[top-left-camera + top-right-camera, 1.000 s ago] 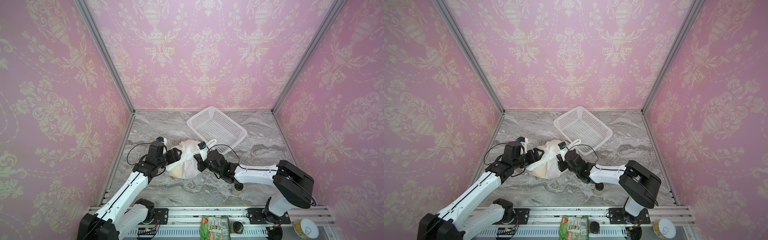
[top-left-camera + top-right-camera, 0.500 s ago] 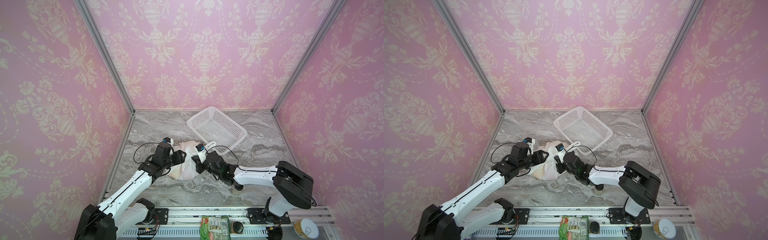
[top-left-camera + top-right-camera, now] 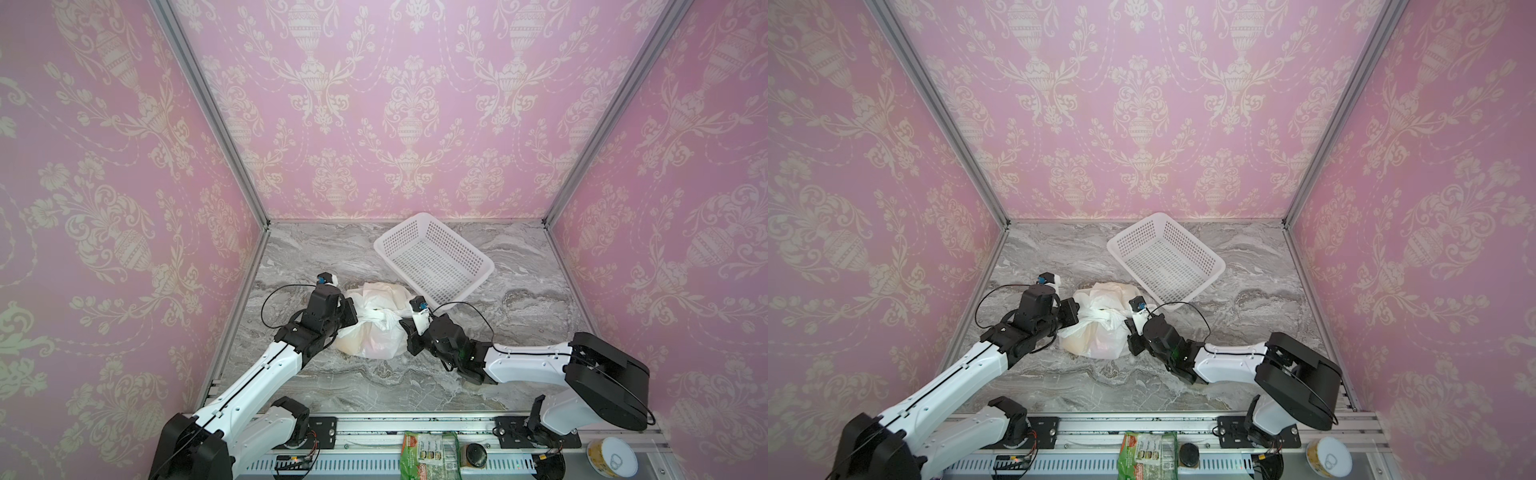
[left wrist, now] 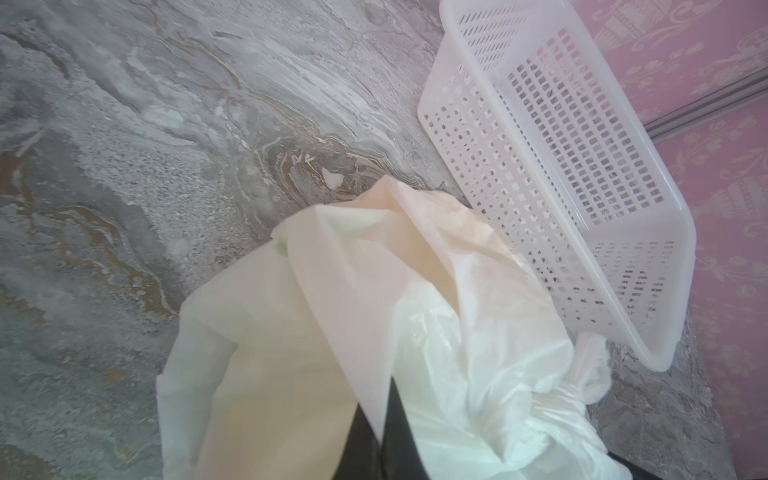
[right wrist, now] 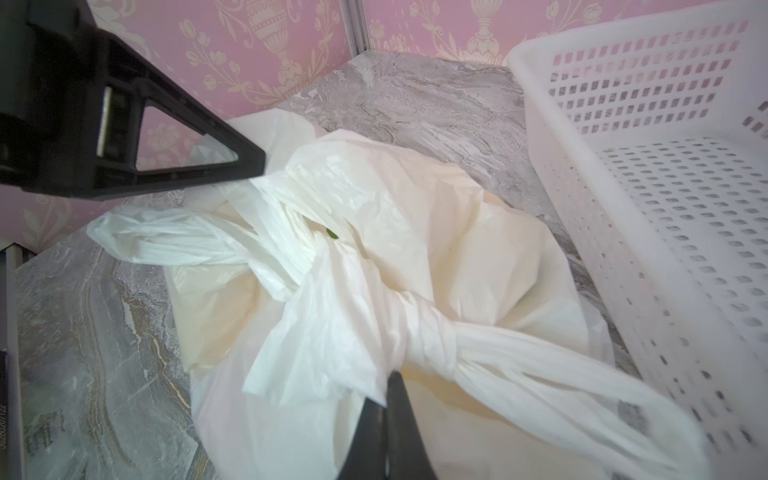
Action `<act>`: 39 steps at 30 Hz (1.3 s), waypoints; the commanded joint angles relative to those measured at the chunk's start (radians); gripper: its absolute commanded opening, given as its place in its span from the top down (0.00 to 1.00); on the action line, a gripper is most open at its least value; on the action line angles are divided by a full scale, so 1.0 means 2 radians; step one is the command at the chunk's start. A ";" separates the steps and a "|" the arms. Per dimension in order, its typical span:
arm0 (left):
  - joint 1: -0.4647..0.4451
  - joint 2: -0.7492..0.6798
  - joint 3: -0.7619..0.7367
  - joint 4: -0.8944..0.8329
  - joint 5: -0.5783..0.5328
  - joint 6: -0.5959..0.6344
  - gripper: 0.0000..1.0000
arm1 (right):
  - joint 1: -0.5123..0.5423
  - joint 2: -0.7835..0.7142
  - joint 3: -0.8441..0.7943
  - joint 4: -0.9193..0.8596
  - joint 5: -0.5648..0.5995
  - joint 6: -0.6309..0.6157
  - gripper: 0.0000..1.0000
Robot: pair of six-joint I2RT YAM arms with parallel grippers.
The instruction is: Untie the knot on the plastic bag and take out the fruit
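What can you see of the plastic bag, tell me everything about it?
The plastic bag is thin, crinkly, translucent white film, bulging, with a yellowish tint showing through. It lies slumped on the marble table next to the white basket. Its twisted handles are tied in the knot, loops trailing out. The left gripper and the right gripper are both shut on its film, from opposite sides.

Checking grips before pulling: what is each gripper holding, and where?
Both hold the plastic bag: left gripper pinches a loose fold of film; right gripper pinches film beside the knot.
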 commanded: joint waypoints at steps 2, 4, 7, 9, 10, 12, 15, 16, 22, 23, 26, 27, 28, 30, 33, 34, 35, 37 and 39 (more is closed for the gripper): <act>0.046 -0.050 -0.005 -0.037 -0.038 0.022 1.00 | 0.001 -0.025 -0.047 0.009 0.064 0.015 1.00; 0.073 -0.069 -0.009 -0.052 -0.025 0.023 1.00 | 0.002 -0.040 -0.063 0.015 0.079 0.019 1.00; 0.105 -0.083 -0.016 -0.056 0.009 0.023 1.00 | 0.000 -0.055 -0.077 0.012 0.093 0.021 1.00; 0.120 -0.090 -0.022 -0.056 0.023 0.022 1.00 | 0.001 -0.058 -0.087 0.019 0.108 0.019 1.00; 0.127 -0.095 -0.028 -0.055 0.023 0.021 1.00 | 0.000 -0.060 -0.093 0.025 0.119 0.021 1.00; 0.136 -0.106 -0.035 -0.055 0.023 0.019 1.00 | -0.001 -0.063 -0.107 0.039 0.137 0.029 1.00; 0.148 -0.119 -0.040 -0.060 0.025 0.016 1.00 | -0.001 -0.073 -0.131 0.064 0.147 0.040 1.00; 0.152 -0.122 -0.041 -0.061 0.028 0.015 1.00 | -0.001 -0.077 -0.137 0.070 0.150 0.043 0.98; 0.154 -0.128 -0.054 -0.022 0.090 0.018 0.96 | -0.001 -0.116 -0.142 0.056 0.143 0.027 0.67; 0.154 -0.128 -0.055 -0.018 0.097 0.018 0.91 | -0.001 -0.128 -0.138 0.042 0.138 0.025 0.60; 0.154 -0.132 -0.046 -0.032 0.098 0.024 0.67 | -0.001 -0.160 -0.122 0.001 0.121 0.022 0.39; 0.153 -0.136 -0.041 -0.042 0.091 0.026 0.54 | -0.001 -0.173 -0.117 -0.015 0.119 0.022 0.32; 0.153 -0.142 -0.037 -0.053 0.083 0.028 0.43 | 0.000 -0.188 -0.113 -0.028 0.116 0.023 0.25; 0.152 -0.156 -0.029 -0.073 0.072 0.030 0.28 | -0.001 -0.213 -0.102 -0.051 0.104 0.016 0.16; 0.151 -0.189 -0.018 -0.095 0.063 0.032 0.17 | 0.000 -0.232 -0.070 -0.096 0.080 0.000 0.09; 0.150 -0.202 -0.016 -0.101 0.062 0.034 0.15 | 0.001 -0.232 -0.055 -0.114 0.074 -0.003 0.08; 0.148 -0.213 -0.014 -0.105 0.060 0.036 0.13 | 0.001 -0.230 -0.041 -0.130 0.070 -0.002 0.07; 0.145 -0.240 -0.016 -0.106 0.054 0.050 0.08 | 0.002 -0.213 -0.006 -0.169 0.063 0.002 0.06; 0.142 -0.258 -0.019 -0.106 0.046 0.060 0.05 | 0.002 -0.189 0.026 -0.196 0.051 0.008 0.05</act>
